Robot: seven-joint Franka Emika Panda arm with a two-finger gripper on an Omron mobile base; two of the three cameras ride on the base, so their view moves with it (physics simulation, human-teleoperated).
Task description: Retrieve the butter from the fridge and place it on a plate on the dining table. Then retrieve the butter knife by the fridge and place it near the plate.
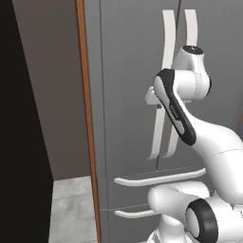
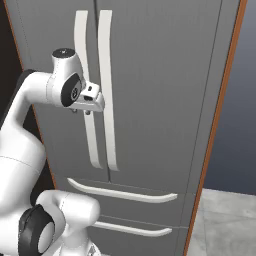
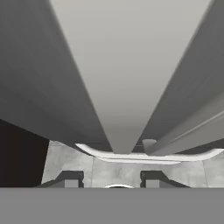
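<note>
The fridge point(image 2: 160, 90) fills the scene, dark grey, with both doors and both bottom drawers closed. Its two long white handles point(image 2: 105, 85) run side by side down the middle. My gripper point(image 2: 88, 112) hangs close in front of the left handle point(image 1: 163, 57), about halfway up, and points downward. In the hand view the gripper point(image 3: 111, 179) stands partly open, with only floor between its fingertips point(image 3: 70, 179). The handle point(image 3: 127, 78) runs away below it. The butter is hidden behind the closed doors. The plate, the dining table and the butter knife are out of view.
Two curved white drawer handles point(image 2: 122, 192) cross the fridge's lower part. Orange-brown wood trim point(image 1: 88, 118) point(image 2: 217, 125) borders the fridge on both sides. A grey wall and a black panel point(image 1: 19, 142) stand to the left. Grey tiled floor point(image 1: 71, 204) lies below.
</note>
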